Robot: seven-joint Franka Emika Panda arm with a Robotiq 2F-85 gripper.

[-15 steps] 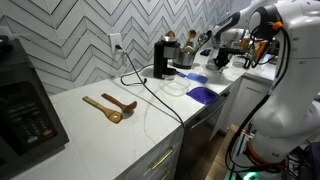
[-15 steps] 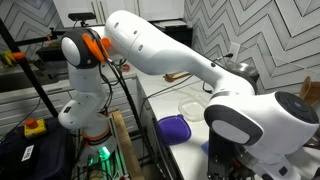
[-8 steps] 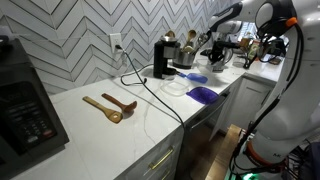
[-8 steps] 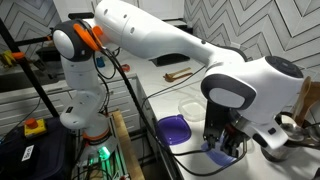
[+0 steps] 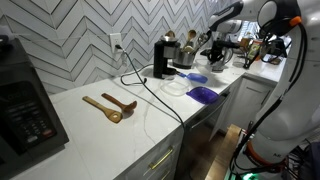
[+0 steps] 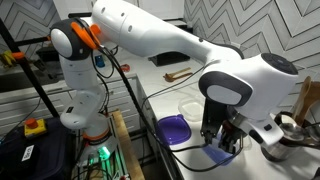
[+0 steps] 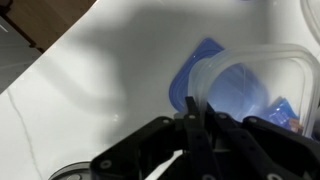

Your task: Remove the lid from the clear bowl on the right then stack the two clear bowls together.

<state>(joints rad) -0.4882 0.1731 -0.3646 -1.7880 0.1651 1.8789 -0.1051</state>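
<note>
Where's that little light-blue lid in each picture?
In an exterior view: the lid on the counter, right of the coffee maker.
In an exterior view: the lid low, under the gripper.
Wrist view: the lid right of centre, at the clear bowl's rim.
Shared landmark: the violet-blue piece beside it, in both exterior views.

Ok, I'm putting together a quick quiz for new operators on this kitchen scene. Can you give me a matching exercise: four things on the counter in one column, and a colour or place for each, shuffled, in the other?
Things:
1. wooden spoons
2. coffee maker
3. larger flat piece
4. lid

Colour or place:
A. light blue
B. black, against the chevron wall
C. violet-blue, near the front edge of the counter
D. brown, mid-counter

Pairs: 1-D, 2-B, 3-C, 4-A.
</note>
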